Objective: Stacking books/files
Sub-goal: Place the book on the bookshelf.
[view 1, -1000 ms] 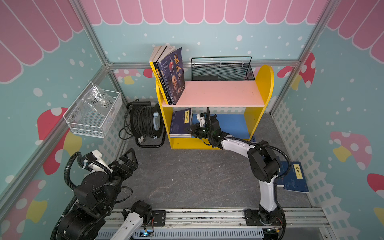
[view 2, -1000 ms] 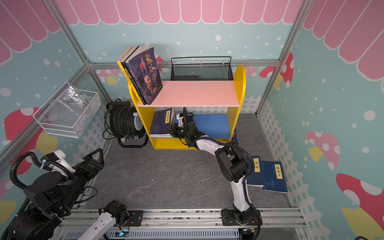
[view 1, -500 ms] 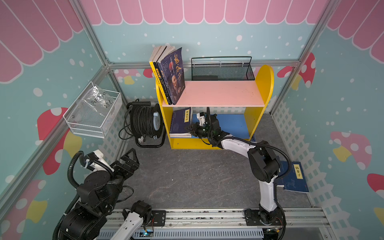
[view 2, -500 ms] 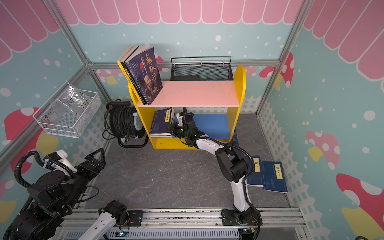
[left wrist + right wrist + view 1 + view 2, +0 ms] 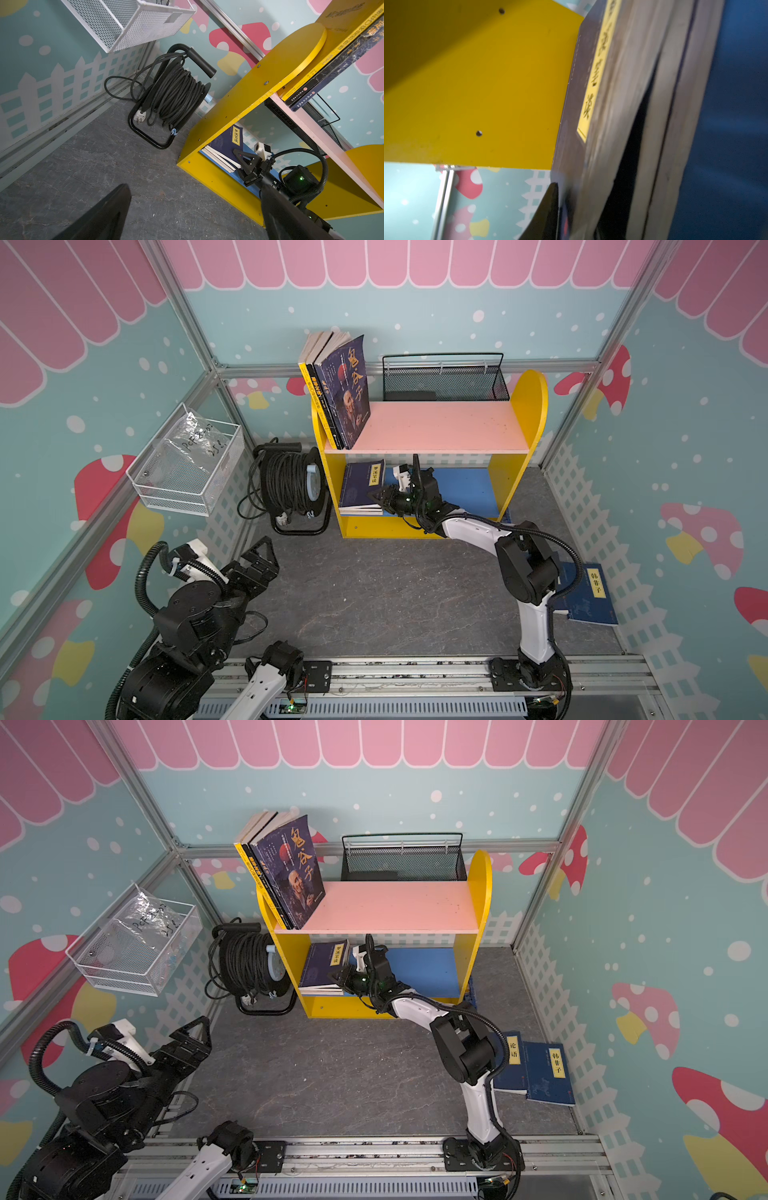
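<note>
Right gripper [image 5: 379, 499] straddles navy stack [image 5: 357, 489] edge on lower shelf [image 5: 465, 493], mid-frame, jaws slightly apart, pinch unclear; floor books [image 5: 540, 1073] lie flat lower right beside its base, well apart from spread left gripper [image 5: 259, 556].

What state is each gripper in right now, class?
Left gripper: open, holding nothing.
Right gripper: at the edge of the navy book stack; whether it grips cannot be told.

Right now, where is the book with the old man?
In both top views the old-man book stands at the left end of the pink top shelf, left of the black wire basket.
</note>
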